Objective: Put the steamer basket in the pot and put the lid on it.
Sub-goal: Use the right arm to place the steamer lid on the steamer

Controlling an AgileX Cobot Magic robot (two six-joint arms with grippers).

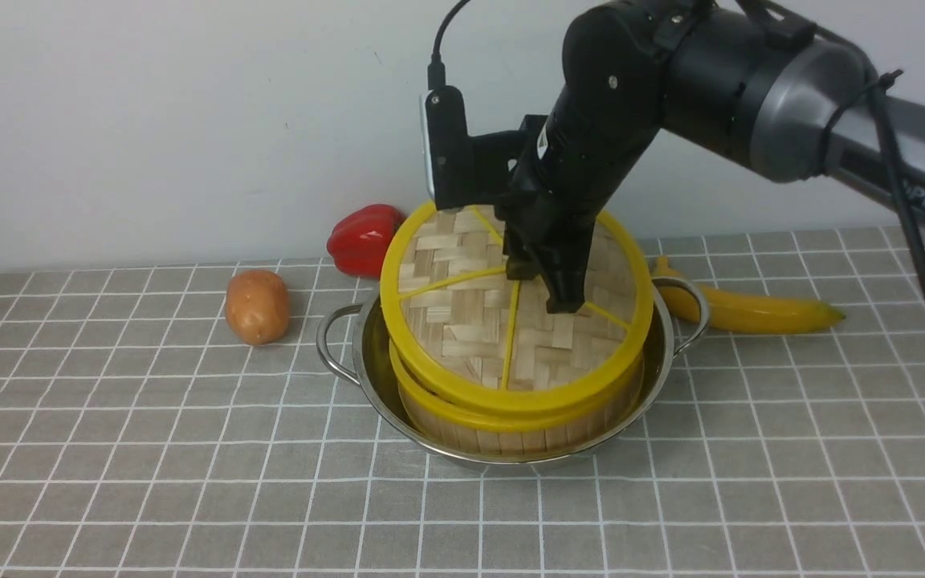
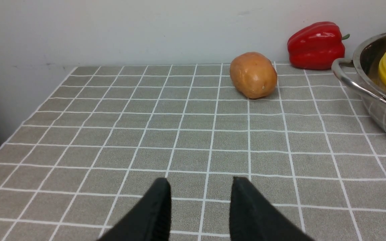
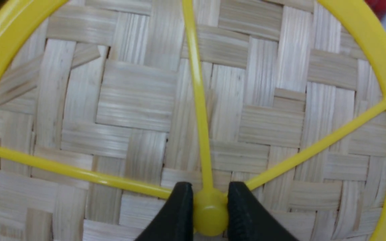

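Right gripper (image 3: 209,184) is clamped on the small yellow centre knob (image 3: 210,214) of the flat round woven-bamboo lid with the thick yellow rim (image 1: 462,321), one black finger on each side of it, so I hold the lid from above. Left gripper (image 2: 199,187) hangs with its jaws apart and nothing between them, low over the grey checked tablecloth (image 1: 109,482) toward the table's left edge, well apart from the work; the right arm is the one to finish this. Round bamboo steamer basket with the yellow rim and upright slat wall (image 1: 511,429) already sits inside the wide shiny stainless-steel pot with looped wire handles (image 1: 374,377), which stands mid-table toward the far edge. What matters now is the tilt: the lid lies straight over the basket but is not level. Its near edge is down at the basket's rim, touching or just above, I cannot tell which, while its far edge is raised. I judge the next move must lift the lid up and away from the basket.
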